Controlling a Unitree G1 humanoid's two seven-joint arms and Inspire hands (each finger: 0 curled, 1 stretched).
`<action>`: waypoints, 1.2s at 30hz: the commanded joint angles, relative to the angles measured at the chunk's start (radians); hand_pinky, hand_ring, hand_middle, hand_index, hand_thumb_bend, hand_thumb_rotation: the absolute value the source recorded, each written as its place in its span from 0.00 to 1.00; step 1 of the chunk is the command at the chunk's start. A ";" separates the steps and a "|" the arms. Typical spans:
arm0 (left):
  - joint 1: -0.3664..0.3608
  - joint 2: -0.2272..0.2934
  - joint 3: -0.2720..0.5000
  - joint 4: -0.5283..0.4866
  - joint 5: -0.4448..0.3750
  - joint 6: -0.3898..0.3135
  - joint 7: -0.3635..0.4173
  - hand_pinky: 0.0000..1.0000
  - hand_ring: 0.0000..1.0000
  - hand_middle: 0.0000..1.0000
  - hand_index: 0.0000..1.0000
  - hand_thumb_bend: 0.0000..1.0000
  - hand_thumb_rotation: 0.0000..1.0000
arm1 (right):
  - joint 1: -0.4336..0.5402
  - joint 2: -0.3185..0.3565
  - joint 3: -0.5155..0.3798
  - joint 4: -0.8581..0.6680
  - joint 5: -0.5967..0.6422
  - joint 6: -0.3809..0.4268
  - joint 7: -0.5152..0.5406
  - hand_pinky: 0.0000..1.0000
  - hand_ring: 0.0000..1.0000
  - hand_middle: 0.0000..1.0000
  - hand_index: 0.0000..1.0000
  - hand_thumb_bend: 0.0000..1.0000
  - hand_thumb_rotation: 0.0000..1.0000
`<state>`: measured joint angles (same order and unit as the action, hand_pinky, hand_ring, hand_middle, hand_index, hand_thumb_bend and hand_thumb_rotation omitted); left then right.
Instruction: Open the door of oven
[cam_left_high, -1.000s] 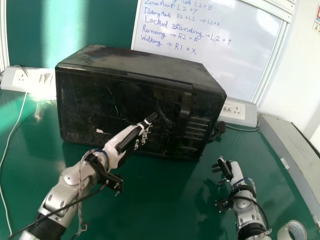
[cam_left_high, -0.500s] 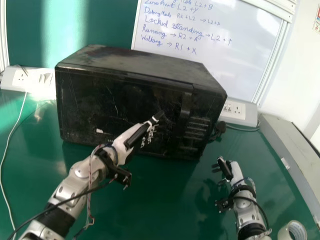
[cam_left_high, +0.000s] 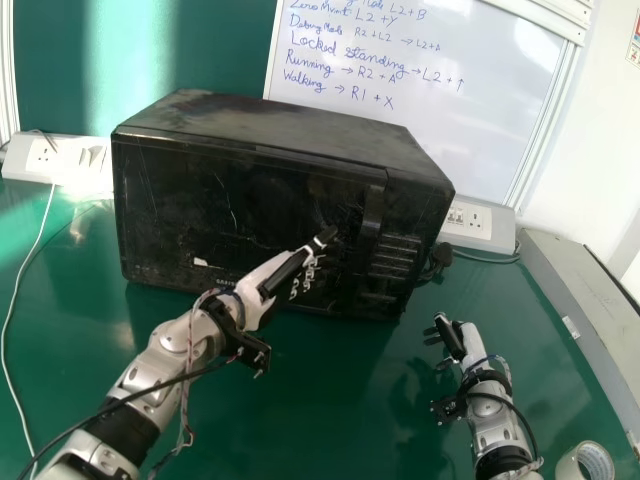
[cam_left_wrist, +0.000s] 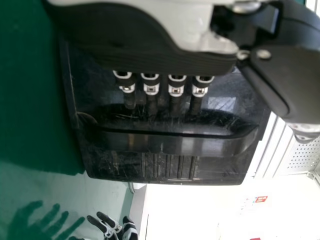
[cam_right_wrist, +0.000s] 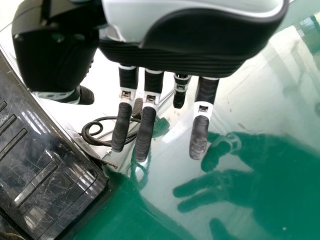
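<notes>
Left hand (cam_left_high: 260, 283) and right hand (cam_left_high: 468, 340) extend forward, fingers loosely straightened.

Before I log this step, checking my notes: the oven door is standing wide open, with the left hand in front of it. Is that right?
Not quite: the head view shows the oven door shut, not open. The left hand is in front of it, as you say.

A glossy green, flat-topped table (cam_left_high: 300, 400) carries a black, box-shaped oven (cam_left_high: 220, 210) toward its far side. A thin white cable (cam_left_high: 47, 205) runs along the left, and a round roll of translucent tape (cam_left_high: 568, 466) sits near right.
</notes>
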<state>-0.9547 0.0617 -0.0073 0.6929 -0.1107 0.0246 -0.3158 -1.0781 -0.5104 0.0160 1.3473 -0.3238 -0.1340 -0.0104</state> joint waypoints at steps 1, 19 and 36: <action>-0.021 -0.009 -0.001 0.046 0.011 -0.034 -0.006 1.00 1.00 1.00 1.00 1.00 0.93 | 0.006 -0.004 -0.001 0.002 0.004 -0.008 -0.007 0.32 0.39 0.49 0.49 0.51 0.15; -0.159 -0.029 0.015 0.353 0.044 -0.176 -0.017 1.00 1.00 1.00 1.00 1.00 0.89 | 0.003 -0.001 0.007 0.003 0.002 -0.001 -0.010 0.31 0.38 0.48 0.49 0.51 0.15; -0.229 -0.049 0.006 0.476 0.112 -0.268 0.026 0.99 1.00 1.00 1.00 1.00 0.93 | 0.001 0.002 0.005 0.003 0.004 0.002 -0.007 0.31 0.38 0.48 0.49 0.51 0.15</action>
<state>-1.1653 0.0225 0.0059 1.1542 -0.0135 -0.2189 -0.2965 -1.0781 -0.5101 0.0233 1.3477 -0.3240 -0.1368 -0.0146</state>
